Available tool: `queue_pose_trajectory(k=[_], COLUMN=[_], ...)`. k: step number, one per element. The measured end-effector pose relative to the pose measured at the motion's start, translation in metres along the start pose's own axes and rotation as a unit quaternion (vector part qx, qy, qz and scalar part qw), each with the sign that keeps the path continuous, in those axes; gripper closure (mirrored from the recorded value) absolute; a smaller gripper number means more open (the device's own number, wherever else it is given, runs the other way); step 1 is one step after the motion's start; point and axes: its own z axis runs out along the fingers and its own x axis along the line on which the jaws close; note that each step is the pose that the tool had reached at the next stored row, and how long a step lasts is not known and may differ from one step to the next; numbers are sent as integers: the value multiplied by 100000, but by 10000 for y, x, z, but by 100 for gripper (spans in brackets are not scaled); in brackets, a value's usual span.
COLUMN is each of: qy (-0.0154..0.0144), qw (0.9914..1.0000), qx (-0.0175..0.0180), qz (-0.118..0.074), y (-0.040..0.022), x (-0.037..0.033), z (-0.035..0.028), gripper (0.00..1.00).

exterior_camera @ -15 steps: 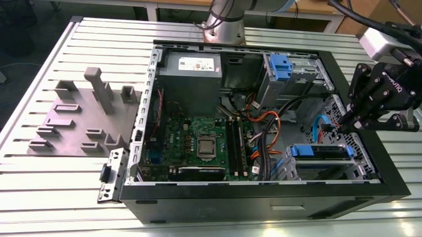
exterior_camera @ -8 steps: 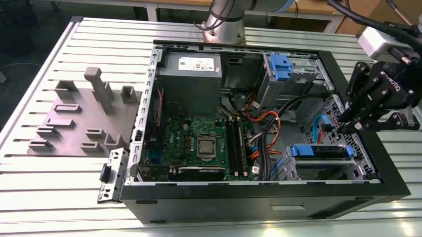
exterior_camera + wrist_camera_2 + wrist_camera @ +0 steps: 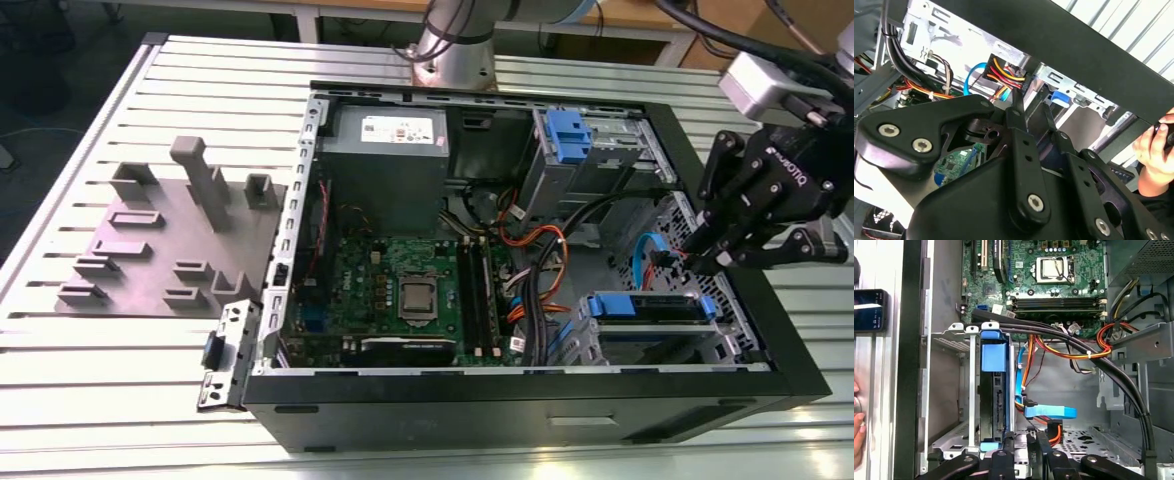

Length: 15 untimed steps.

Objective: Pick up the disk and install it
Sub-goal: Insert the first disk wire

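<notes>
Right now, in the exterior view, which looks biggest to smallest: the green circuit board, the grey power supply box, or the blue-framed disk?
1. Green circuit board, clearly largest.
2. Grey power supply box.
3. Blue-framed disk, smallest as seen, partly sunk in its metal cage.

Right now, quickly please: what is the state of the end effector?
End effector: it is partly open; it hangs close to the disk.

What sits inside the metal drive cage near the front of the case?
The disk stands edge-up in the metal drive cage, its blue bracket visible from above. Its label and lower part are hidden by the cage walls. The gripper hangs just beside the cage.
</notes>
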Motion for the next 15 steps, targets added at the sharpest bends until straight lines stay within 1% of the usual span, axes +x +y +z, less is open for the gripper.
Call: queue_pose_trajectory(k=[2, 4, 5, 7, 8, 9, 13, 15], qy=[-1, 24, 134, 477, 594, 651, 661, 779], qw=[100000, 100000, 100000, 99999, 99998, 99997, 99997, 99996], qx=[-186, -246, -260, -267, -273, -284, -293, -380], qz=[-28, -38, -43, -33, -35, -50, -87, -102], y=[-3, -6, -10, -22, -31, -38, -39, -46], x=[-18, -28, -31, -36, -39, -43, -96, -111], z=[12, 19, 23, 33, 38, 42, 46, 49], gripper=[69, 69, 69, 69, 69, 69, 69, 69])
